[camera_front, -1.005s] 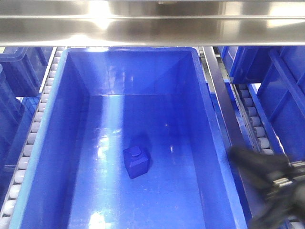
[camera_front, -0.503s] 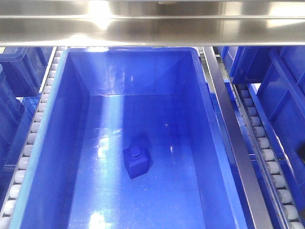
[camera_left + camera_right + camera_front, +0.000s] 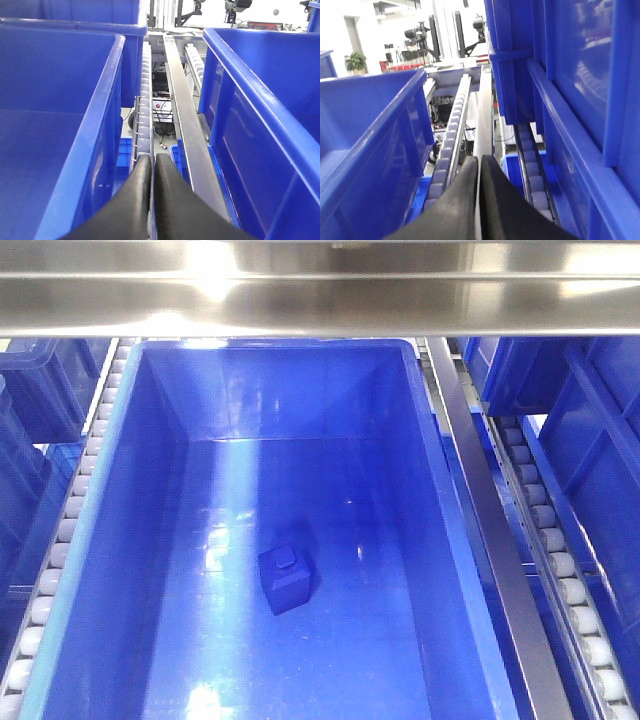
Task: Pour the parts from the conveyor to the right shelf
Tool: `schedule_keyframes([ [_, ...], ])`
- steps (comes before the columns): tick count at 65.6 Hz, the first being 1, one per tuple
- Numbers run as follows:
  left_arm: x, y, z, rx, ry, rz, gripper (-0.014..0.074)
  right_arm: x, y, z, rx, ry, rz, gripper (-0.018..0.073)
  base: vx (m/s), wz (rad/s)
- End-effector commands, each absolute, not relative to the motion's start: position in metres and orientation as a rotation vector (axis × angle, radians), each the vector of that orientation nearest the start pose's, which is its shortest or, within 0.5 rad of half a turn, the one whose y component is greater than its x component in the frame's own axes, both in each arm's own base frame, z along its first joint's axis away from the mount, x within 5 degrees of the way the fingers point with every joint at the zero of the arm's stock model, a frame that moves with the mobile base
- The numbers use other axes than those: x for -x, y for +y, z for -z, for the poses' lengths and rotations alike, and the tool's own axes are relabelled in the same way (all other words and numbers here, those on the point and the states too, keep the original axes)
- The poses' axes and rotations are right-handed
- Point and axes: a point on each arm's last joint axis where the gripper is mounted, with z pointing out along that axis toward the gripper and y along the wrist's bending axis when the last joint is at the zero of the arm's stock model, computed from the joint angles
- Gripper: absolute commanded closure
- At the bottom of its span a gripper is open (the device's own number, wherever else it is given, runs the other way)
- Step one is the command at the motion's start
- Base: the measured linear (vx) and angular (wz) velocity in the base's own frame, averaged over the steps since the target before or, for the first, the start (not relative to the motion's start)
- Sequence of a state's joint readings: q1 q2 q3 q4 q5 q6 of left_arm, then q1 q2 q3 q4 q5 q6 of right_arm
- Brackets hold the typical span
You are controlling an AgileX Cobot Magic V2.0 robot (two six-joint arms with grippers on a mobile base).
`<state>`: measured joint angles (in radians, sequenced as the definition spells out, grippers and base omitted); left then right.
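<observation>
Both end effectors are empty with fingers pressed together: the left end effector points along the roller track between two bins, and the right end effector does the same along a steel rail of the shelf. Neither appears in the front view, so they sit clear of the bin mouth, which suits a pour that looks finished.

One part, a small blue block with its stud up, lies on the floor of the big bin, a little toward 7 o'clock from the floor's middle and well apart from every wall. It rests flat and slightly turned, as something tipped in would settle. That bin sits on the shelf's white rollers, with a steel bar crossing at 12 o'clock and more blue bins at 3 and 9 o'clock.

Whether more parts wait on the conveyor cannot be told from these views. Judging by the part's place, the delivery step seems done.
</observation>
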<state>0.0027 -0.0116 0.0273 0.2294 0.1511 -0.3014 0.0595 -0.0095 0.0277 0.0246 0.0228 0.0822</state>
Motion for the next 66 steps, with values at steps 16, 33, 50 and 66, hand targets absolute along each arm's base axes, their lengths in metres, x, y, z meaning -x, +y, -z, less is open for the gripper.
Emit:
schedule_keyframes([
  [16, -0.0549, 0.0014, -0.2054, 0.070, 1.539, 0.049, 0.0603, -0.0558, 0.0030, -0.2021, 0.039, 1.496, -0.045, 0.0564, 0.00, 0.00],
  [33, -0.0549, 0.0014, -0.2054, 0.070, 1.539, 0.049, 0.0603, -0.0559, 0.0029, -0.2005, 0.040, 1.513, -0.042, 0.0564, 0.00, 0.00],
  [50, -0.0549, 0.0014, -0.2054, 0.070, 1.539, 0.049, 0.0603, -0.0560, 0.0029, -0.2006, 0.031, 1.515, -0.051, 0.0564, 0.00, 0.00],
  [66, -0.0549, 0.0014, -0.2054, 0.070, 1.539, 0.049, 0.0603, -0.0560, 0.0029, -0.2007, 0.032, 1.514, -0.051, 0.0564, 0.00, 0.00],
])
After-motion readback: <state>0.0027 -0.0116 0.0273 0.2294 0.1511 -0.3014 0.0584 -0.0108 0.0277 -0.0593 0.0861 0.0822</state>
